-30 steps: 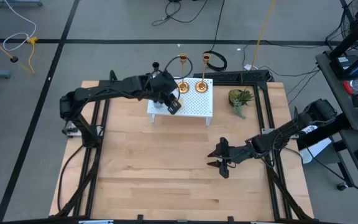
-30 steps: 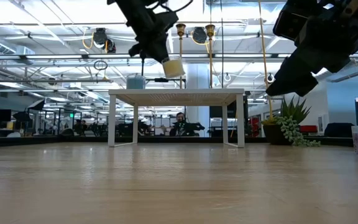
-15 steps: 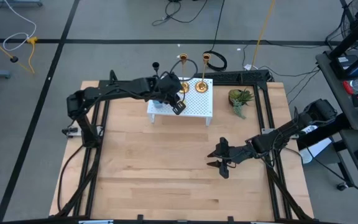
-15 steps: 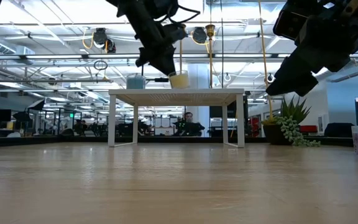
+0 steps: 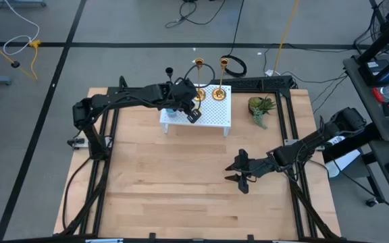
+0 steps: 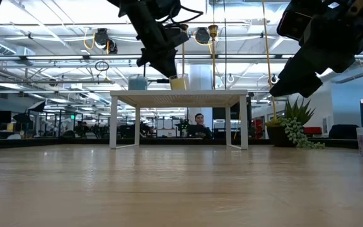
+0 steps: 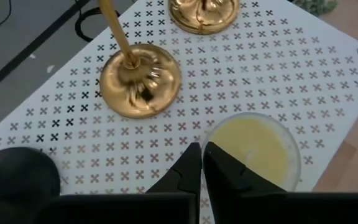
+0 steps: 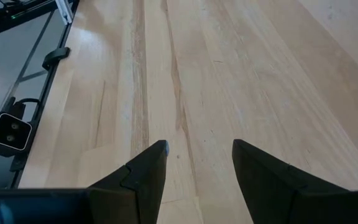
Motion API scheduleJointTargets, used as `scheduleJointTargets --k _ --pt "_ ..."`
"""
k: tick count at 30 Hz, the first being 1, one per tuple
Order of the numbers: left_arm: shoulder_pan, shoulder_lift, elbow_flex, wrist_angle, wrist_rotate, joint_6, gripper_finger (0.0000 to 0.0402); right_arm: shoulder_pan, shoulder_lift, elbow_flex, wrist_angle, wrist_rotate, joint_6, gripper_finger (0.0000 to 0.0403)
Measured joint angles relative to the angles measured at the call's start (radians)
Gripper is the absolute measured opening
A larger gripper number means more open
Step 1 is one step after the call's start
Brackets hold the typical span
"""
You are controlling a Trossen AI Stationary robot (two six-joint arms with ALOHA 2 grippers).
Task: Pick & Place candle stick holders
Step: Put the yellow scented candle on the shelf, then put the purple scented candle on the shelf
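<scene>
Two shiny gold candle stick holders (image 5: 199,91) (image 5: 219,92) stand upright on the white perforated rack (image 5: 211,116) at the table's 12 o'clock edge, and neither is being gripped. In the left wrist view the nearer one's round gold base (image 7: 140,81) sits flat on the rack. A dark round shape (image 7: 17,177) at the rack's corner is probably the black candle stick holder's base, but I cannot tell for sure.

The left gripper (image 7: 201,149) is instead pinched closed on the rim of a small round yellow candle in a clear cup (image 7: 253,149). This sits just beside the nearer gold base, at about its 6 o'clock in the high view. A second ago, in the low view, that candle hung clear above the rack. Now the candle (image 6: 179,82) looks to be resting on the rack top, with the left gripper (image 6: 172,70) lowered with it. A small round blue candle (image 6: 137,82) sits further along the rack.

So the candle seems to have been set down. The likely next step is to let go, and no holder has yet been picked.

The right gripper (image 5: 242,172) hovers over the bare wooden table (image 5: 167,182) near 4 o'clock, unmoved, with its fingers spread and nothing between them. A small green potted plant (image 5: 260,106) stands at 1 o'clock.
</scene>
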Motion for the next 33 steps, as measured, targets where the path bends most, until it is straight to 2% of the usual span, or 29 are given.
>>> scheduleJointTargets --k 20,29,33 --pt "-0.003 -0.015 0.000 0.032 -0.025 0.041 0.0108 0.000 0.000 0.000 0.010 0.000 -0.041 0.0183" --pt "-0.037 -0.140 0.000 0.005 -0.011 0.012 0.0111 0.001 0.000 0.001 0.009 -0.001 -0.033 0.0183" --pt "-0.090 -0.214 0.000 -0.010 0.037 -0.002 0.0111 0.001 0.000 0.001 0.000 -0.024 -0.063 0.0183"
